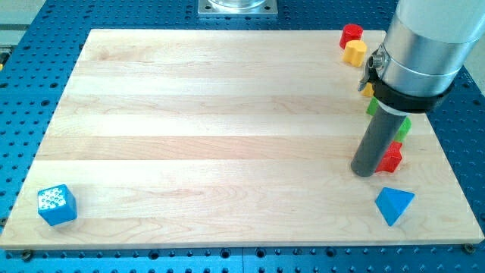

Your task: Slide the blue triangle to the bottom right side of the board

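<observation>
Blue triangle [394, 205] sits close to the wooden board's [212, 129] bottom right corner, a little in from both edges. My tip [365, 172] rests on the board just up and to the view's left of it, apart from it, beside a red block [392, 158]. No jaws exist on this rod, so nothing spreads or pinches. Judged small, light and rigid, the triangle should slide easily on smooth wood, yet may pivot if struck on a corner; a square push against its upper flat face looks safest. Blue cube [57, 205] lies at the bottom left corner.
</observation>
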`<action>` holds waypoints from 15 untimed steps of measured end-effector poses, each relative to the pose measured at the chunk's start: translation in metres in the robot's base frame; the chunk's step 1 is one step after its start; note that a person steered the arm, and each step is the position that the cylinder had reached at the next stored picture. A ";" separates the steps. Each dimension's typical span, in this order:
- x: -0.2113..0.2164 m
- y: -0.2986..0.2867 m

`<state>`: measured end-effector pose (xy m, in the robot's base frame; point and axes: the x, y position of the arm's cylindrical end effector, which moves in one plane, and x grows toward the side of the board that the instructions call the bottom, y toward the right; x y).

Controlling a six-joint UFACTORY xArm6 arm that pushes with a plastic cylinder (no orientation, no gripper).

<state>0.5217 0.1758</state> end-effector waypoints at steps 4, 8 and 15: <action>0.035 0.019; 0.095 -0.199; 0.065 0.033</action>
<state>0.5866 0.2086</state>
